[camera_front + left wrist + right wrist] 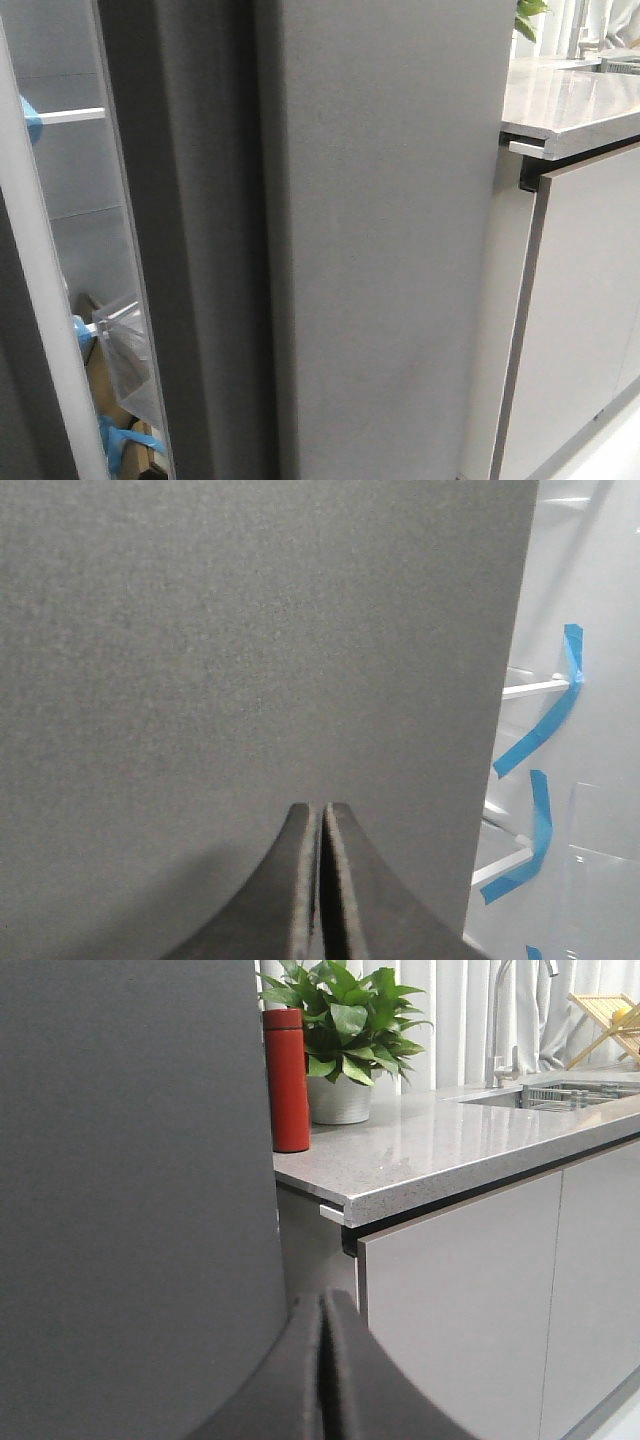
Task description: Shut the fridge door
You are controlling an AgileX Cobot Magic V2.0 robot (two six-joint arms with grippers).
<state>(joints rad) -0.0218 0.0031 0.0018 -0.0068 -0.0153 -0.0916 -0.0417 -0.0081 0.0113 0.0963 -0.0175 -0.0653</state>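
Observation:
The fridge door [385, 240] is a tall matte dark grey slab that fills the middle of the front view, with its thick grooved edge [215, 250] to the left. It stands ajar: a strip of the fridge interior [85, 250] shows at the far left. No gripper shows in the front view. My left gripper [322, 810] is shut and empty, its tips close to the door's flat face [250, 650]; contact cannot be told. My right gripper [322, 1300] is shut and empty, beside the door's face [130, 1190].
A grey stone counter [570, 105] with pale grey cabinet fronts [580, 320] stands right of the door. On it are a red bottle [287, 1080], a potted plant [345, 1035] and a sink [575, 1095]. Fridge shelves carry blue tape [548, 720] and a clear bag [128, 350].

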